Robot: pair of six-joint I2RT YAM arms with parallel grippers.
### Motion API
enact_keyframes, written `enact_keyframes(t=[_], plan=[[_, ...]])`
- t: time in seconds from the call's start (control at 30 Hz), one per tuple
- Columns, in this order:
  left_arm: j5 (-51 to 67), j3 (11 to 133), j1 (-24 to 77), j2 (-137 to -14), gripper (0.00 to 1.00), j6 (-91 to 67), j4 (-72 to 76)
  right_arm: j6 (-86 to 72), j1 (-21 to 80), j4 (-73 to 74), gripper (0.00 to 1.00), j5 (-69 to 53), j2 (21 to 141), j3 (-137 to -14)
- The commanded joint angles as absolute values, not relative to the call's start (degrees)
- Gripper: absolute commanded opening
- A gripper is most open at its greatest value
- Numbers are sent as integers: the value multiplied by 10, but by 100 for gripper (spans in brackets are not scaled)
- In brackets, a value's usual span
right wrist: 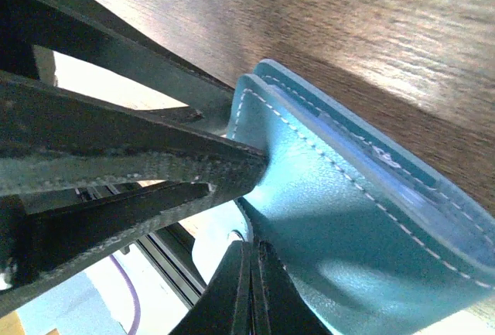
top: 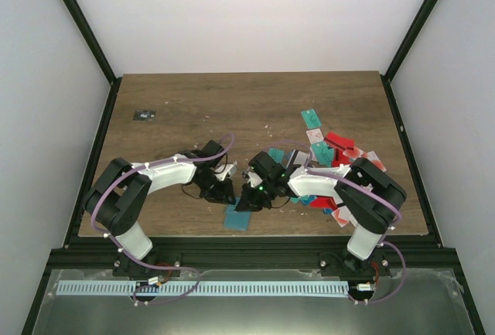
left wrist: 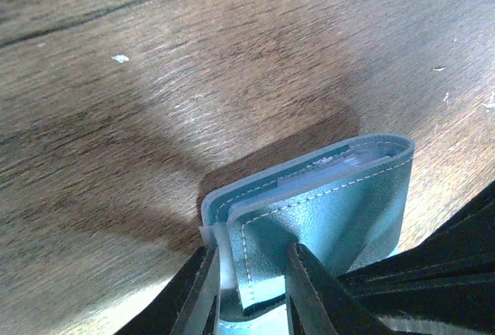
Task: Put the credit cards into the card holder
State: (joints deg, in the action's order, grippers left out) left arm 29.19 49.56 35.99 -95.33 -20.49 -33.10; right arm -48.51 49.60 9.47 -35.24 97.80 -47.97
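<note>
The card holder (left wrist: 340,211), a blue-grey stitched wallet, is held on edge above the wood between both arms. My left gripper (left wrist: 255,254) is part open around one flap, a finger on each side. My right gripper (right wrist: 251,246) is shut, its tips pinching the lower edge of the card holder (right wrist: 356,227). A pale card edge (left wrist: 325,166) shows between the flaps. In the top view the left gripper (top: 224,190) and right gripper (top: 249,198) meet near the front middle. The loose credit cards (top: 332,157), teal, red and pink, lie piled at the right.
A teal-blue rectangle (top: 238,217) lies by the table's front edge just below the grippers; whether it belongs to the holder I cannot tell. A tiny black object with white marks (top: 144,115) sits at the far left. Black frame posts border the table.
</note>
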Motion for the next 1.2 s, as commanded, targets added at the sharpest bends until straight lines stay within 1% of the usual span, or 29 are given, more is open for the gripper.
enact_keyframes(t=[0.0,0.23,0.53,0.73,1.0,1.03,1.17], plan=[[272,491,359,-943,25,-195,-340,-473,500,120,1,-329,996,-473],[270,490,359,-941,25,-194,-343,-468,499,133,1,-322,1007,-472],[268,497,359,-946,25,-196,-343,-465,503,97,1,-349,986,-446],[258,506,361,-947,25,-202,-355,-445,509,129,1,-322,993,-456],[242,554,371,-909,25,-223,-398,-439,521,135,1,-304,1012,-447],[242,555,373,-904,24,-226,-402,-440,522,133,1,-303,1014,-446],[243,542,385,-884,13,-244,-407,-440,524,131,1,-300,1017,-444]])
